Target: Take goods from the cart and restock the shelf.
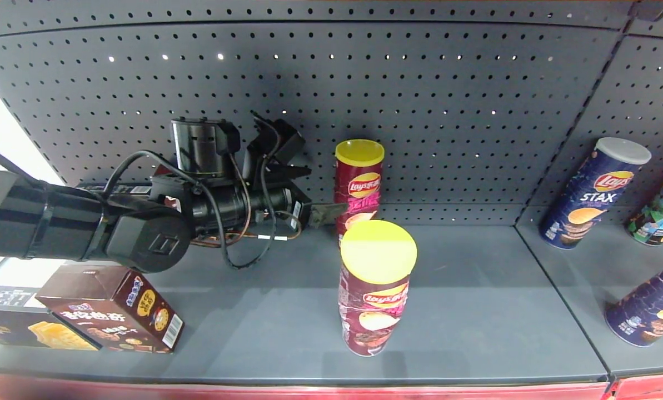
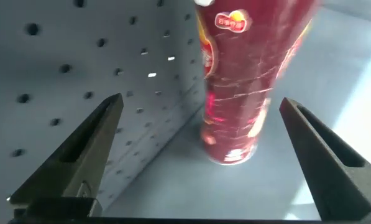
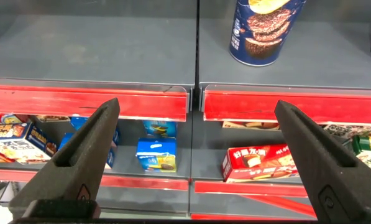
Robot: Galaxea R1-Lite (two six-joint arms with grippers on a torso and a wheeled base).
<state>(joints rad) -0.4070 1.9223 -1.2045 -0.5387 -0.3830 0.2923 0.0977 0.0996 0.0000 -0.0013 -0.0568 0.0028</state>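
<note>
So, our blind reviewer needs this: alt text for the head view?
The left gripper sits at a maroon, yellow-lidded chip can standing near the shelf's pegboard back. A matching can stands nearer the front, brown snack boxes left, blue chip cans right.

A glossy black tubular left arm (image 1: 59,225) is looped by thin black cables (image 1: 242,265) and orange wires (image 1: 237,236), and a black cylindrical camera housing (image 1: 197,145) is mounted at its wrist. Dark grey, wedge-shaped fingers (image 2: 86,155) are fitted there, and matching fingers (image 3: 79,162) on the right.
</note>
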